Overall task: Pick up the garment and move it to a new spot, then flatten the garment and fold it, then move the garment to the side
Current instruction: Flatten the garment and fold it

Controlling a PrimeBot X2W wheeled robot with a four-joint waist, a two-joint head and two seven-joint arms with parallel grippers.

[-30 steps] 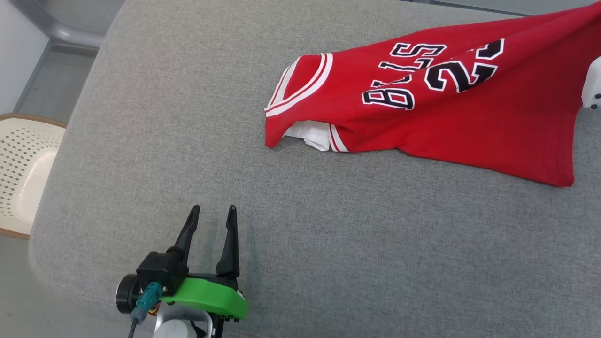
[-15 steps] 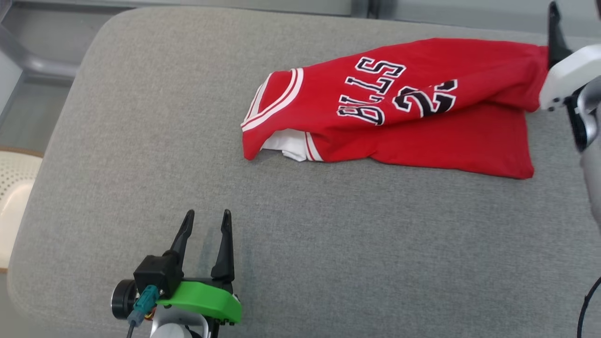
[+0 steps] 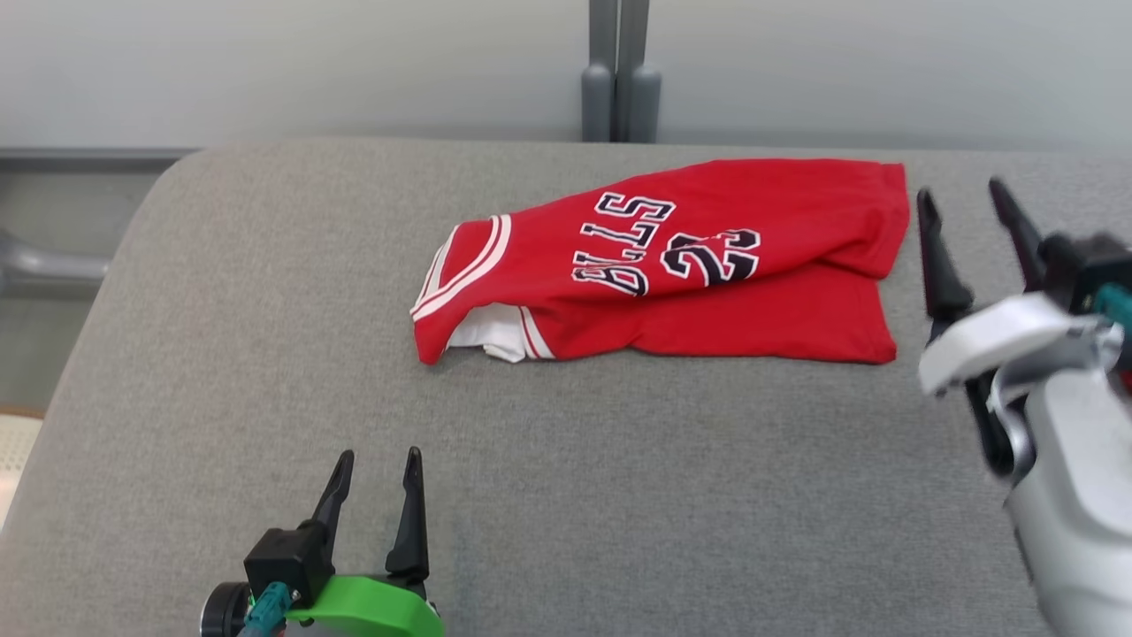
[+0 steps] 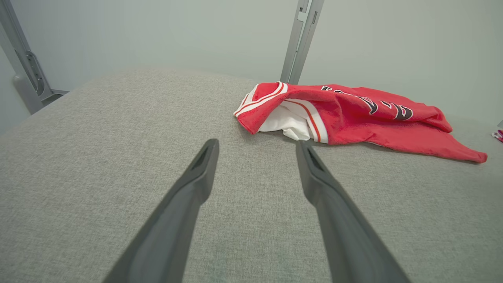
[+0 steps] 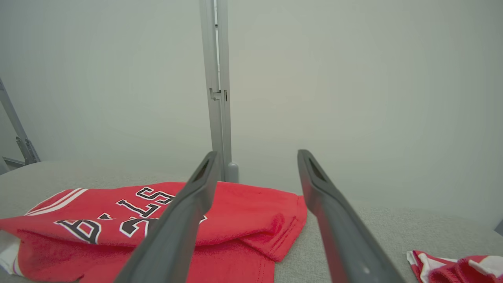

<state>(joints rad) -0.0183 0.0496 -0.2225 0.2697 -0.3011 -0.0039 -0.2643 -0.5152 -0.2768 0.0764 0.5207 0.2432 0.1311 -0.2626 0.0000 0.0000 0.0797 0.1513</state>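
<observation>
Right hand [image 3: 959, 188] just released the red cloth basketball jersey [image 3: 707, 318] and sits fingers apart at its 3 o'clock. Left hand [image 3: 378, 454] fingers apart at 7 o'clock. Move looks done, flattening next.

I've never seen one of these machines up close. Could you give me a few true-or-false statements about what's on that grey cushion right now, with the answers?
1. The red jersey lies on the grey cushion. True.
2. The right gripper has its jaws clamped on the jersey. False: the jaws stand open beside the jersey's edge and hold nothing.
3. The jersey is spread out flat. False: it is doubled over and wrinkled, with white fabric showing at its collar end.
4. The left gripper is open and apart from the jersey. True.
5. The jersey is plain, with no lettering. False: it carries black letters and numerals outlined in white.
</observation>
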